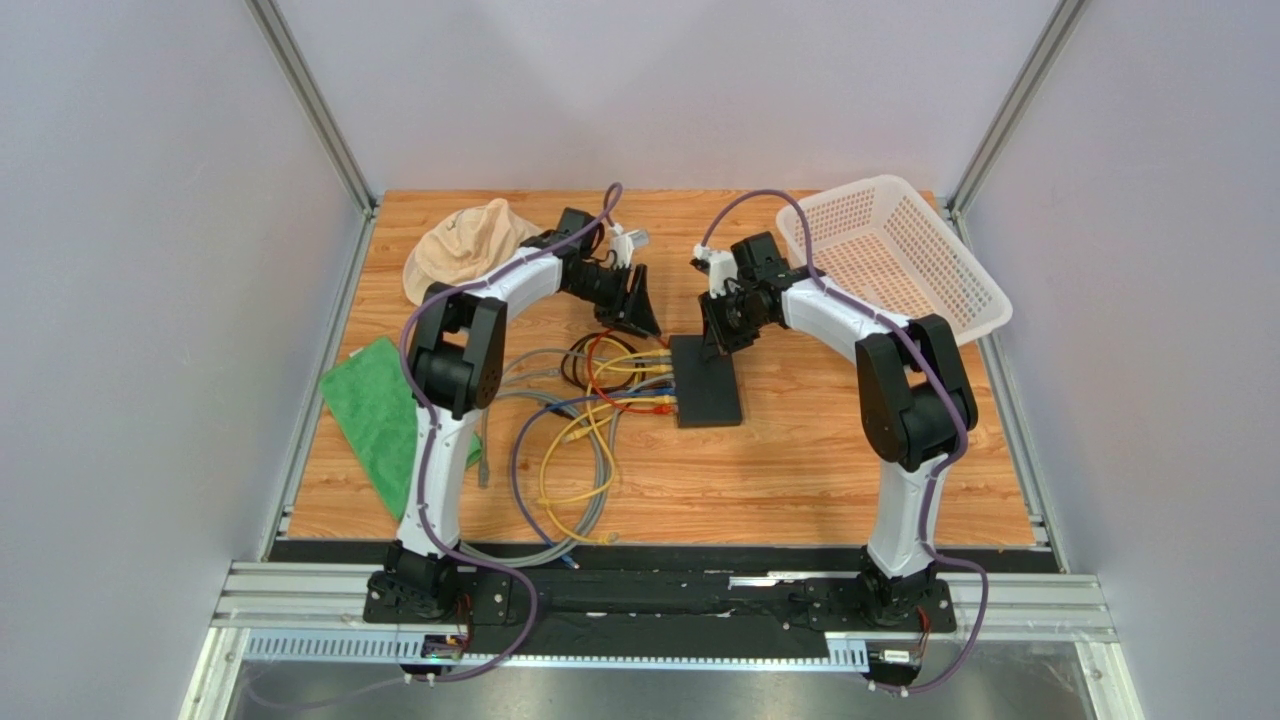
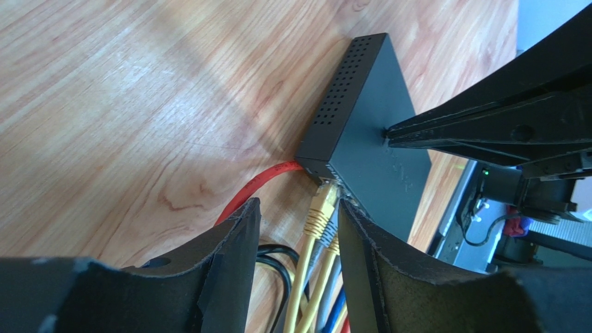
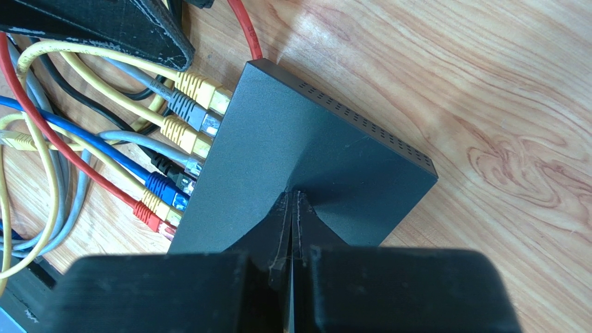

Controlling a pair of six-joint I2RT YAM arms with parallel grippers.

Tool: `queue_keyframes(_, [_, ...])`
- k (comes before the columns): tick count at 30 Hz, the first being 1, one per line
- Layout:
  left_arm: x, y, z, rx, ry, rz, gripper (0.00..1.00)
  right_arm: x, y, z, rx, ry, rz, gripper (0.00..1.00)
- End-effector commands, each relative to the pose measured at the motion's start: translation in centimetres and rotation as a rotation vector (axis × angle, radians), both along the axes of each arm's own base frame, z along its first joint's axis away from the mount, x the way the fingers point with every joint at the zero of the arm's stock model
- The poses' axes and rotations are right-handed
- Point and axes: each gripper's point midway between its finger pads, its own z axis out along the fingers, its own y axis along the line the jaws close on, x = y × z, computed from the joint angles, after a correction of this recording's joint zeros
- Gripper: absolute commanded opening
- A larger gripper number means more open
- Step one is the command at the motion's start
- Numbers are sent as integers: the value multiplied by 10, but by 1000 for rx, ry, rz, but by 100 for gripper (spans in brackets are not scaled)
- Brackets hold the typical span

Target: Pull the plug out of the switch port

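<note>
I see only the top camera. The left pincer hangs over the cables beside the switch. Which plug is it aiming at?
Observer: A yellow plug, the end one at the corner of the switch. The open left pincer straddles it.
Operator: What sits next to that plug?
Observer: A grey plug, in the neighbouring port.
Operator: And the right pincer?
Observer: It is shut, its tips resting on the top face of the switch.

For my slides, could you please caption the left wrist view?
Open left tool flanks a yellow plug in the switch, while the shut right tool touches its top.
</note>
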Motion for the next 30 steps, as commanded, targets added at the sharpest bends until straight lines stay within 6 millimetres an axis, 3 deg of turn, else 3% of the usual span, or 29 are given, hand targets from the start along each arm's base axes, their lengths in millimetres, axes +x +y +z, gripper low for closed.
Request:
queue_keyframes(1, [6, -11, 12, -67, -22, -28, 51, -20, -15, -41, -131, 70, 20, 0])
queue_keyframes(8, [-2, -14, 8, -104, 12, -57, 39, -21, -17, -41, -140, 64, 16, 0])
queue_keyframes(16, [-7, -20, 5, -137, 48, -76, 44, -21, -18, -41, -146, 59, 13, 0])
queue_keyframes(30, [-19, -32, 2, -170, 79, -125, 43, -22, -19, -42, -148, 61, 12, 0])
